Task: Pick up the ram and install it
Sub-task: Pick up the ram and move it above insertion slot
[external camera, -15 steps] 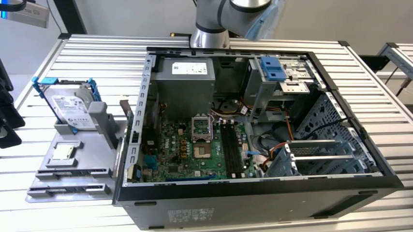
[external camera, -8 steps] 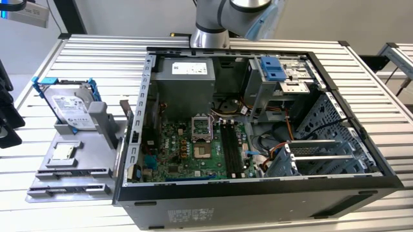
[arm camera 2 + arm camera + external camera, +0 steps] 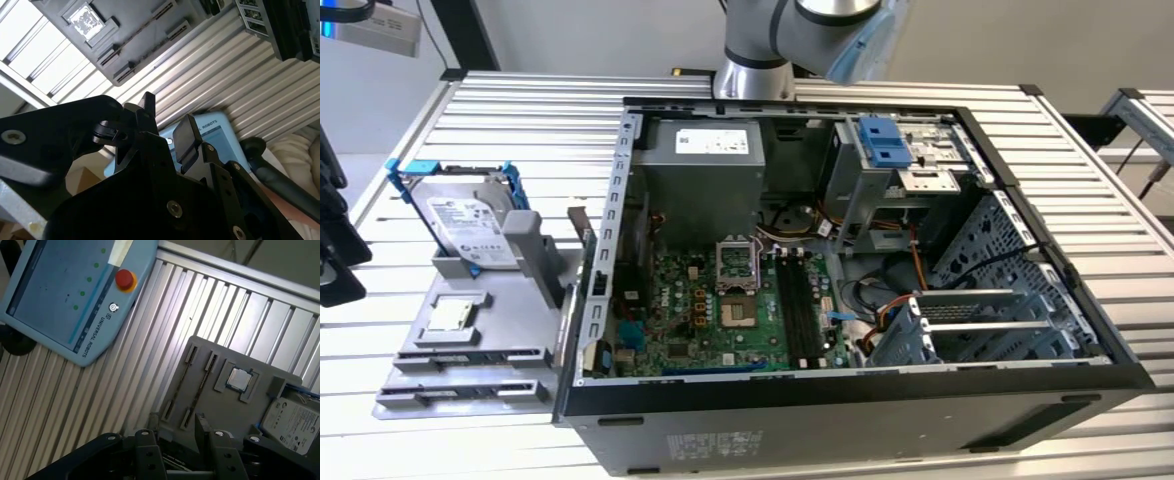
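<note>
One case (image 3: 854,395) lies open just beside the tray (image 3: 500,350), on the exterior view's right, with the board's black slots (image 3: 801,310) bare.

Tray: grey, on the ribbed table. It carries a drive (image 3: 460,225) in a blue frame at one end, a square chip (image 3: 238,379) mid-way and two long grooves at the other end.

Pendant (image 3: 65,295): flat on the table, well apart from the tray.

Gripper (image 3: 177,417): high above the bare table, off to the side of the tray and clear of it. Fingers (image 3: 187,131) are spread wide with nothing between them.

Ram (image 3: 200,388): I take it to be the thin dark strip standing edge-on in a groove, between the end clips. I cannot tell whether the second groove also holds one.

Handling (judgement): light, stiff and thin, with bare parts on the faces and contacts along one long edge, so fragile to squeeze or twist. Best taken across the two flat faces near mid-length on the exposed upper edge, and kept square.
</note>
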You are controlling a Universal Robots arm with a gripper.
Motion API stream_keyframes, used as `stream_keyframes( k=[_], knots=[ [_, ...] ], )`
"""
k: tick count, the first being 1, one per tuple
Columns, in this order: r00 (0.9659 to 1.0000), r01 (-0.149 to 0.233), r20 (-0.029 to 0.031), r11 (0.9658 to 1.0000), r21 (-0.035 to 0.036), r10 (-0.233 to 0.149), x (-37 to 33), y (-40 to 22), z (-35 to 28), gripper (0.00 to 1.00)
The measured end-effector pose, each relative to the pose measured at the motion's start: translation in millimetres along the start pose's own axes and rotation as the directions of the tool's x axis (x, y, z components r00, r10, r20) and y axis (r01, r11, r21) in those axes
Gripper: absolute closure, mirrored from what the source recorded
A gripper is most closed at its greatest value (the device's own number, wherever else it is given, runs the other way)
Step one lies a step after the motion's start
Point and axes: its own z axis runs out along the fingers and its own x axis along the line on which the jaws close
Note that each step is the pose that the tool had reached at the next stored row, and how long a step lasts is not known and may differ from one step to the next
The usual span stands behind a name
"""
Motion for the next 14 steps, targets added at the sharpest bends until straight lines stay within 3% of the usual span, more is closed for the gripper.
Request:
stream_keyframes(
  k=[14],
  knots=[
    [0.9997, 0.024, -0.0012, 0.9997, 0.0029, -0.024, 0.0, 0.0, 0.0, 0.0]
  ],
)
